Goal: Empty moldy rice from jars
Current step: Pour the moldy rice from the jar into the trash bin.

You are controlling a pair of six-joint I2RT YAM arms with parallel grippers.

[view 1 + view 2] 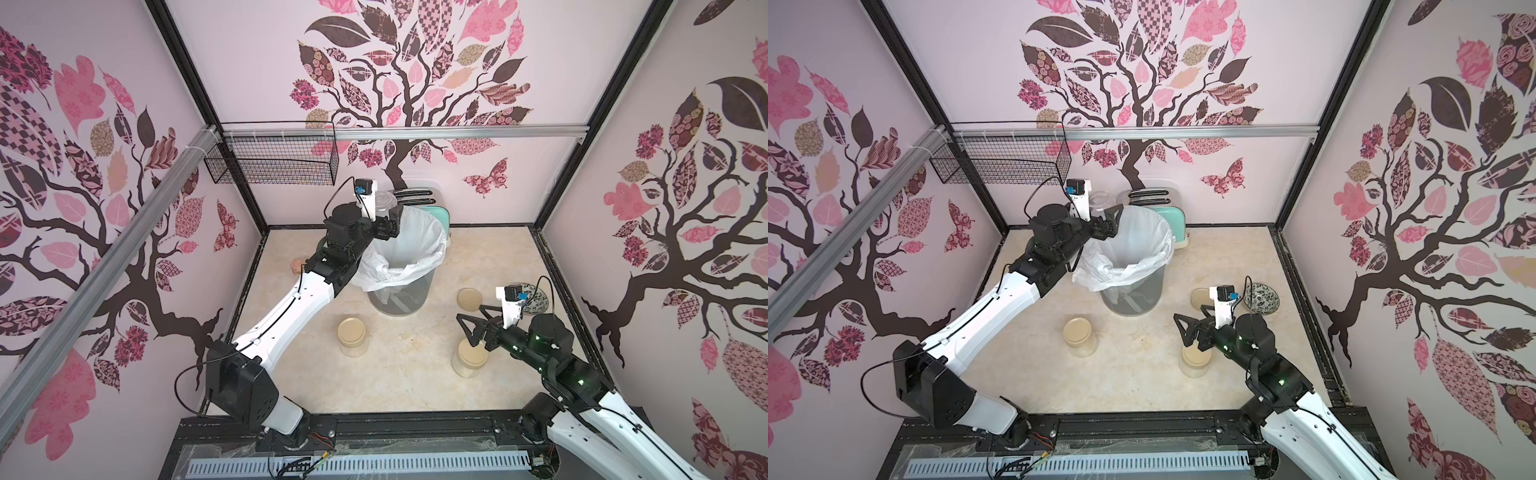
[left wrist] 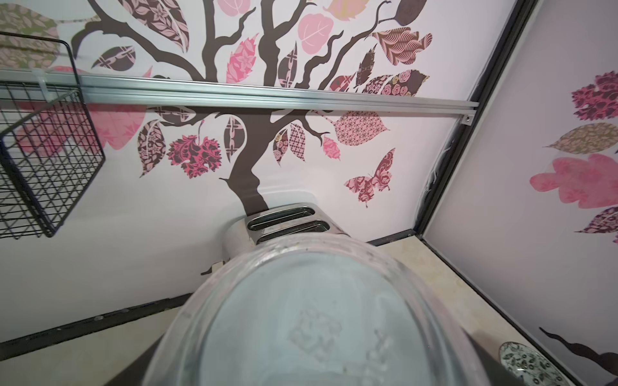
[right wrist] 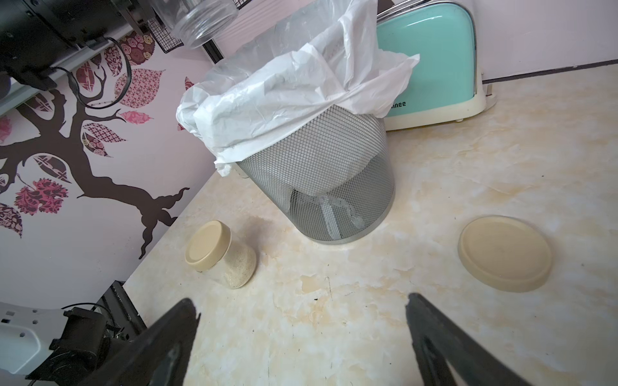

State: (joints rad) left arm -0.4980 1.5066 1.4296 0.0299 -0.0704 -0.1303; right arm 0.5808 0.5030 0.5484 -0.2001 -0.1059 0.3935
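In both top views the left claw (image 1: pixel 390 220) is clenched on an open jar (image 1: pixel 384 203), holding it above the white-lined mesh bin (image 1: pixel 405 266) at the back of the bench (image 1: pixel 395 374). A teal toaster (image 1: pixel 441 214) stands behind the bin. A lidded jar (image 1: pixel 352 336) sits left of centre. A second lidded jar (image 1: pixel 471 357) sits close under the right claw (image 1: pixel 471 328), whose jaws are spread wide with nothing in them. A loose lid (image 1: pixel 469 298) lies flat between the bin and a dark patterned bowl (image 1: pixel 536 297).

From the left wrist, the open jar's glass (image 2: pixel 317 317) fills the near view, with the toaster's slots (image 2: pixel 287 220) beyond.

From the right wrist, the right claw (image 3: pixel 301 320) hangs released over bare bench. Ahead, the lidded jar (image 3: pixel 219 259) stands upright with pale rice (image 3: pixel 239 270) banked inside. The open jar (image 3: pixel 200 20) is tipped mouth-down over the bin, its glass see-through.
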